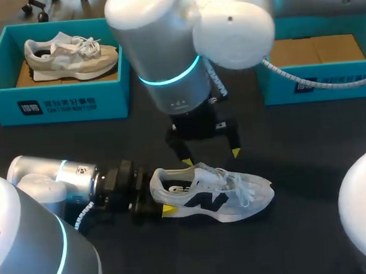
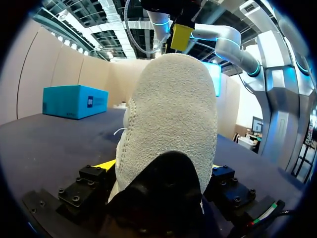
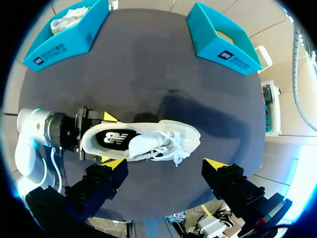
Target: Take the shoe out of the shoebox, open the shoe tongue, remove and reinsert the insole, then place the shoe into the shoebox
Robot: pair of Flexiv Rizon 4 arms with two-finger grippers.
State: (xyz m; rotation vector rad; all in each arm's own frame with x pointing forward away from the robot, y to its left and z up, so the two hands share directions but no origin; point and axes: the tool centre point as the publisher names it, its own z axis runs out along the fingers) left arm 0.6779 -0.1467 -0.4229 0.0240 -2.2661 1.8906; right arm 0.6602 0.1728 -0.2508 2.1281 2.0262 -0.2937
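1. A dark desk (image 1: 309, 166) carries everything. The white sneaker (image 1: 211, 194) with a dark side logo rests on it in the open, outside both boxes.
2. The left arm comes in low along the desk behind the sneaker's heel. The left fingers (image 1: 169, 210) clamp that heel from both sides, with one yellow tip pressed against each flank. In the left wrist view the suede heel fills the space between them.
3. The right arm hangs directly above the sneaker. The right fingers (image 1: 235, 152) are spread wide and hold nothing. Their yellow tips hover well above the laces and collar, and they do not touch.
4. The sneaker's loose laces (image 3: 166, 148) trail over its upper, and its toe points away from the left arm.
5. Beyond the sneaker on the heel side stands a teal shoebox (image 1: 57, 104), well apart, holding a beige sneaker (image 1: 72, 57).
6. Beyond the sneaker on the toe side is a second teal shoebox (image 1: 329, 84), also well apart, showing its bare cardboard floor.
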